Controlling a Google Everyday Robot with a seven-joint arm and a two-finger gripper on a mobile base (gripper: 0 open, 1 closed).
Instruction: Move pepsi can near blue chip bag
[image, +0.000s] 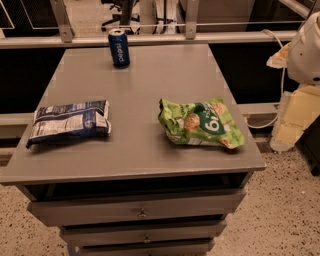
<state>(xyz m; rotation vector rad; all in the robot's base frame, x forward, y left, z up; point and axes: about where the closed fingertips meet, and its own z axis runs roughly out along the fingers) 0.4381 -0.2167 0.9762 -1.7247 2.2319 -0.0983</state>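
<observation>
The grey desk (150, 145) carries the blue chip bag (67, 122) flat at its left edge and the pepsi can (119, 47) upright at the far edge, well apart from it and far left of the white arm part (305, 50), while the end effector is wide open and empty.

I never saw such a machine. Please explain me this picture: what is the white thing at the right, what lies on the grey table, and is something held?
There is only one picture, from a camera that looks down on the grey table. The white rounded shape at the right edge is probably part of the robot's arm. Its grasping tool is wide open, and nothing can be seen held. Three things are on the table: a pepsi can standing upright near the far edge, a blue chip bag lying flat on the left, and a green snack bag on the right. None of them touches another.
</observation>
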